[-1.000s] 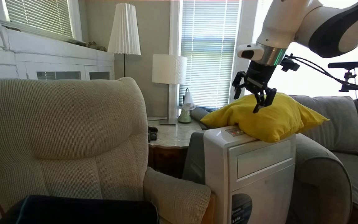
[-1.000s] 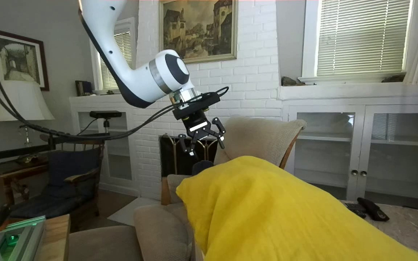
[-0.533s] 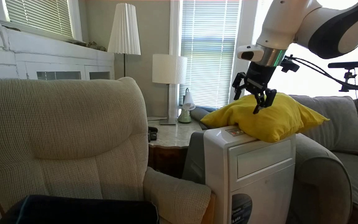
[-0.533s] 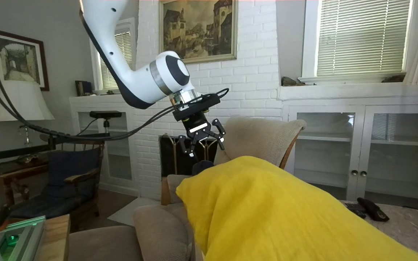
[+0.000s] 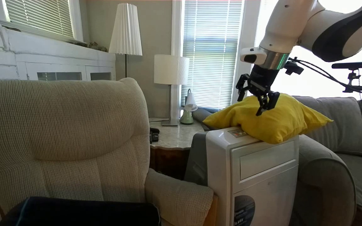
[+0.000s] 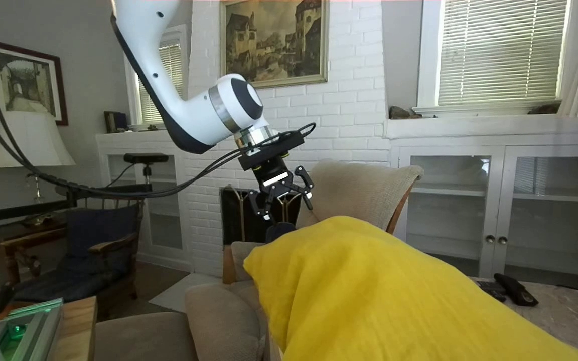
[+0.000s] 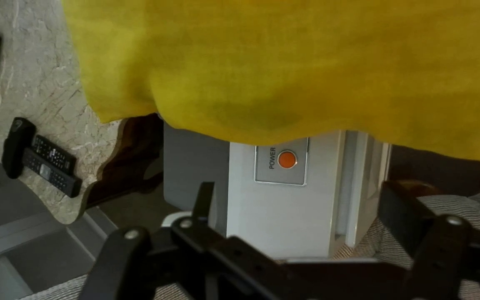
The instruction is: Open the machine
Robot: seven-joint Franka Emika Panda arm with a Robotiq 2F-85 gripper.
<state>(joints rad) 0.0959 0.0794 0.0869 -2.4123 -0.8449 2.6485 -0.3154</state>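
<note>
The machine [image 5: 264, 197] is a tall white box-shaped appliance beside the armchair in an exterior view. Its front louvre panel [image 5: 267, 158] looks closed. The wrist view shows its white top [image 7: 281, 216] with a grey panel and an orange POWER button [image 7: 286, 159]. A yellow cushion [image 5: 281, 124] lies on the top and covers part of that panel. In an exterior view the cushion [image 6: 369, 291] hides most or all of the machine. My gripper [image 5: 249, 105] is open and empty above the machine and cushion; it also shows open in the wrist view [image 7: 296, 193].
A beige armchair [image 5: 90, 125] stands beside the machine and a grey sofa [image 5: 325, 163] on its far side. A marble-topped table [image 7: 48, 96] with remotes [image 7: 48, 166] and lamps is behind. Cables [image 6: 193, 178] hang from the arm.
The arm and gripper have shifted slightly, a few pixels lower in both exterior views. The gripper stays open. The machine and cushion have not moved.
</note>
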